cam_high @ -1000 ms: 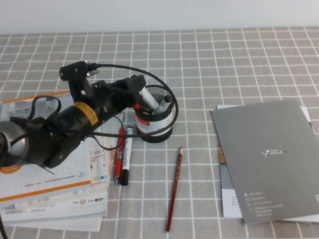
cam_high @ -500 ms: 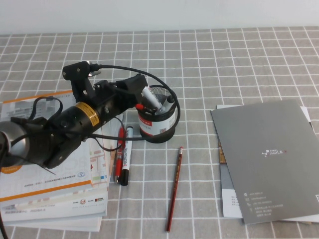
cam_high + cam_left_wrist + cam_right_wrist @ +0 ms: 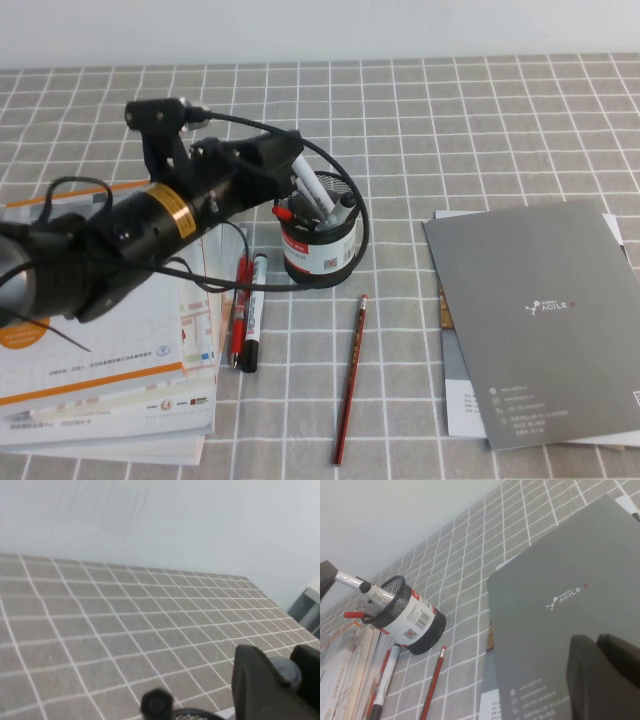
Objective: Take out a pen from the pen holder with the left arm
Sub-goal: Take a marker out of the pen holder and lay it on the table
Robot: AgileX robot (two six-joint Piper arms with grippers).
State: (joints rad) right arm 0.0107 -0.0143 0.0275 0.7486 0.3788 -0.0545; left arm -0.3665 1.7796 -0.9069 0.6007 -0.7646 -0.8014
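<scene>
Grey-white barrelled pen is pinched in your left gripper, which is closed on the upper part of the barrel. The pen leans back toward the gripper, and its lower end is inside the round black wire-mesh pen holder with a white label. That holder stands on the worktop just below and ahead of the gripper. A red-capped pen and a dark-capped pen also poke out of the holder, right under the gripper's tips.

Below the gripper and a little back along your left arm, a red pen and a white marker with a black cap lie side by side on the grey checked tablecloth. They are next to a stack of printed leaflets that the arm passes over. A thin red pencil lies in front of the holder, clear of it.

Your right gripper hovers in front of the dark grey booklet, well apart from the left gripper and the holder. You cannot tell whether it is open or closed.
</scene>
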